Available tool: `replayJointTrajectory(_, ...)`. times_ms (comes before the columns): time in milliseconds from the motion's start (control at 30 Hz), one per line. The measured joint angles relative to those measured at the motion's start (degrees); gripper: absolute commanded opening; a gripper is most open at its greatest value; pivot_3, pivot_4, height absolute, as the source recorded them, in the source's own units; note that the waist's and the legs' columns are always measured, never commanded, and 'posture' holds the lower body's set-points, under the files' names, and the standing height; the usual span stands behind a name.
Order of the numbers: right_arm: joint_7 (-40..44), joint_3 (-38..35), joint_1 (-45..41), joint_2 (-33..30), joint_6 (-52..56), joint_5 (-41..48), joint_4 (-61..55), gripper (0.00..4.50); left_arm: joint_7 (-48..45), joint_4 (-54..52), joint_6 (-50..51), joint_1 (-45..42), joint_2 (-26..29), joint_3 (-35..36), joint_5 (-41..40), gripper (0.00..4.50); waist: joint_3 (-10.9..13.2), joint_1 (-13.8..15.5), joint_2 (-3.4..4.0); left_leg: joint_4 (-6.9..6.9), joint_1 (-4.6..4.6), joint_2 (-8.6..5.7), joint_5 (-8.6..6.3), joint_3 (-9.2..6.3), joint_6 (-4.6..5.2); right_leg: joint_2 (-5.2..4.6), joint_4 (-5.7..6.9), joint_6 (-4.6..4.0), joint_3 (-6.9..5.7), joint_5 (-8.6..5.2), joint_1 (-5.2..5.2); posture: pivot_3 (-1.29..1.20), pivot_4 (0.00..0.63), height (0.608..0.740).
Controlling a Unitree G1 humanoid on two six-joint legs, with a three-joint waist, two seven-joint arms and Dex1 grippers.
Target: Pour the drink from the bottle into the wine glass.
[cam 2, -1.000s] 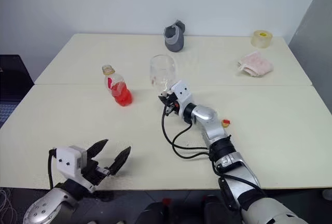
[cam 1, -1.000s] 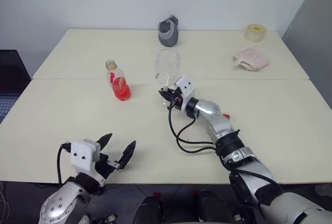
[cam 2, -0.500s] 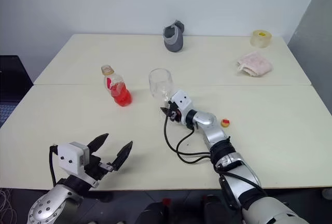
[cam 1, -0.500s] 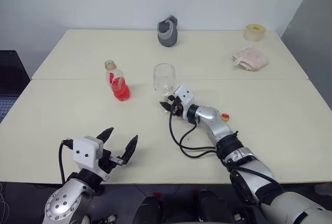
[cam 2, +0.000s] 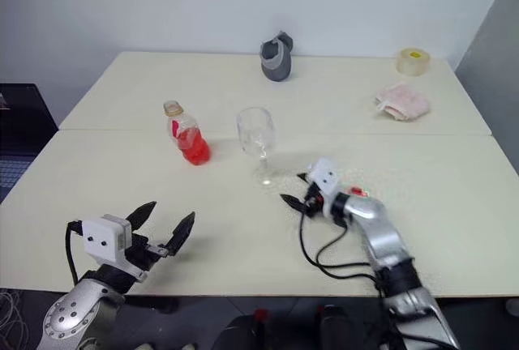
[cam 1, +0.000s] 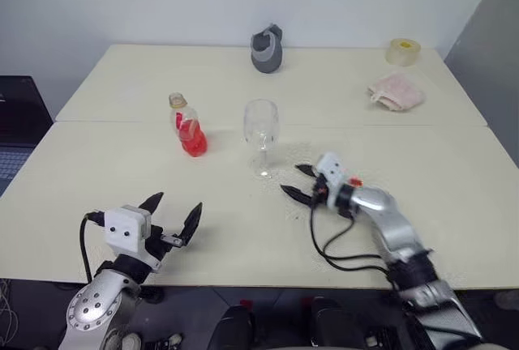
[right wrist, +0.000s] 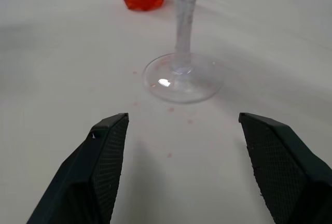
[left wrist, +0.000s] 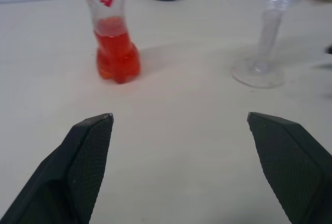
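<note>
The wine glass [cam 1: 261, 133] stands upright near the table's middle, and its bowl looks empty. The bottle [cam 1: 187, 125] stands just to its left, with the red drink [cam 1: 193, 142] filling its lower part. My right gripper [cam 1: 297, 182] is open, low over the table, a little to the right of the glass foot [right wrist: 182, 77] and apart from it. My left gripper [cam 1: 173, 209] is open near the front edge, with nothing between its fingers. It faces the bottle [left wrist: 115, 42] and the glass [left wrist: 263, 47] from a distance.
A small red and yellow cap [cam 1: 354, 181] lies by my right wrist. At the back stand a grey object [cam 1: 266, 49] and a tape roll [cam 1: 402, 51]. A pink cloth [cam 1: 395, 91] lies at the back right. Tiny pink drops [right wrist: 171, 110] dot the table by the glass foot.
My right gripper has opened, let go of the glass stem and drawn back to the right. The glass stays upright. My left gripper has edged slightly forward.
</note>
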Motion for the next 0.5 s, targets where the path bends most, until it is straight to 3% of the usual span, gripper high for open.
replayJointTrajectory(200,0.5,-3.9,2.9,-4.5,13.4,11.5,-22.4,3.62,1.7,10.2,-3.0,-10.1,1.3,1.5,3.0,4.5,0.0,-0.1,-0.05,-0.01,0.05,0.03,0.0,0.0,0.0,0.15,-0.01,-0.01,-0.08,0.0,0.04,0.0,0.15,0.74)
replayJointTrajectory(500,-3.9,-5.5,1.6,-4.7,22.4,21.3,-31.7,3.62,0.4,25.0,-5.3,-25.3,4.8,0.2,5.5,4.5,0.0,0.0,-0.08,0.02,0.02,0.02,0.0,-0.03,0.0,0.08,-0.01,-0.01,-0.1,0.01,0.04,0.0,0.15,0.74)
